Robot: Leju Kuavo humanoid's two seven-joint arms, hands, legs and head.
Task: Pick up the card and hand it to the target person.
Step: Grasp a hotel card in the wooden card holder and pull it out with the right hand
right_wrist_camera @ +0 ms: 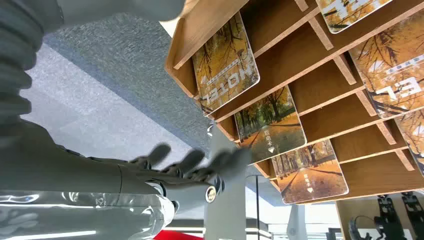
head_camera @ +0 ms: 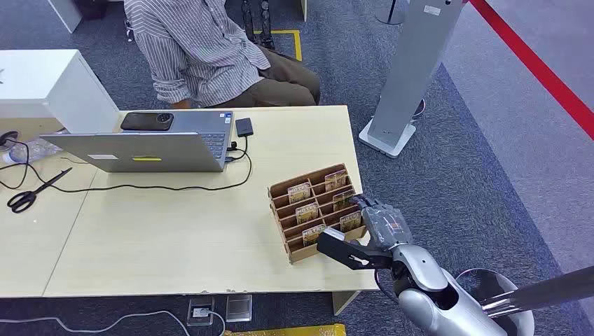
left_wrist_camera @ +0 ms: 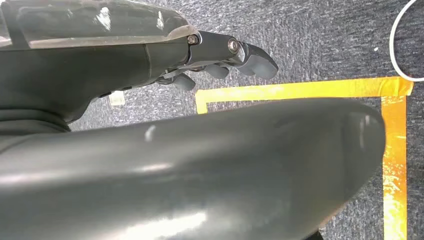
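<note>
A wooden card rack (head_camera: 281,190) stands near the table's front right corner and holds several autumn-photo cards. My right hand (head_camera: 368,232) is at the rack's right front side, fingertips at the right edge of the middle right card and thumb stretched out below the rack's front. In the right wrist view its fingertips (right_wrist_camera: 227,161) reach the edge of the middle card (right_wrist_camera: 270,126) in the rack (right_wrist_camera: 280,22); nothing is held. A person (head_camera: 203,49) in a striped shirt sits behind the table. My left hand (left_wrist_camera: 225,57) hangs over carpet and holds nothing.
An open laptop (head_camera: 140,150) with a phone (head_camera: 147,121) lying on it stands at the table's back left, and a black cable (head_camera: 175,186) trails from it. Scissors (head_camera: 31,192) lie at the left edge. A grey stand (head_camera: 410,70) rises right of the table.
</note>
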